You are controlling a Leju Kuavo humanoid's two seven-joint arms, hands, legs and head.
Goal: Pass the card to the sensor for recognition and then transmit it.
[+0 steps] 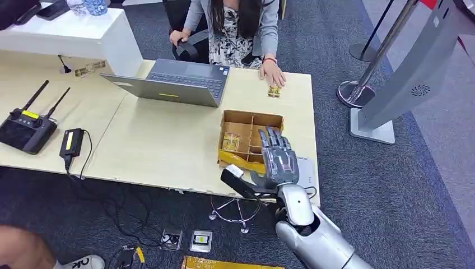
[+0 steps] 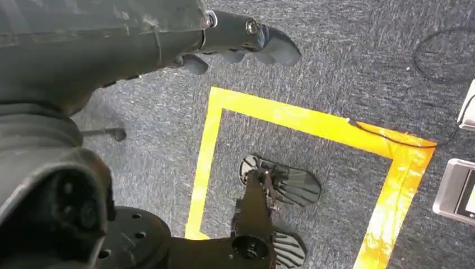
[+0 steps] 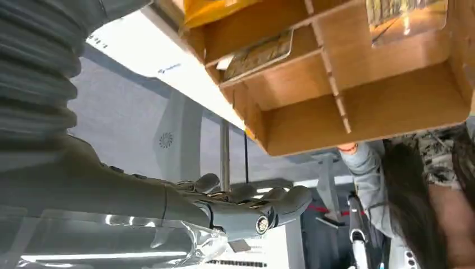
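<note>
The right hand [image 1: 278, 159] hovered over the near right part of the table [image 1: 157, 145], its fingers [image 1: 275, 143] stretched out flat and apart above the near edge of the box [image 1: 249, 137], holding nothing. In the right wrist view the same hand [image 3: 246, 210] lay open, fingers extended, with the box [image 3: 358, 95] beyond it. The left hand [image 2: 241, 47] hung low over the carpet [image 2: 347, 67], fingers loosely curled with nothing between them; yellow tape [image 2: 313, 126] marked a square on the floor beneath it.

The box was a brown divided tray standing near the table's right edge. One card [image 1: 231, 142] in a clear sleeve lay in a left compartment; the right wrist view showed this card [image 3: 406, 17] and a second card [image 3: 260, 53] in another compartment. A white device [image 1: 307, 168] lay just right of the box, partly under the hand.

Farther off, an open laptop [image 1: 179, 82] sat mid-table. Left of it lay a black controller [image 1: 25, 129] with two antennas and a small black device [image 1: 71, 142] with a cable. At the far edge a third card [image 1: 274, 92] lay on the table, a person's hand [image 1: 273, 73] touching its far side. The person [image 1: 235, 28] sat behind the table. To the right, on the carpet, stood a grey kiosk [image 1: 414, 73], tilted in the view, near a barrier post [image 1: 369, 61].
</note>
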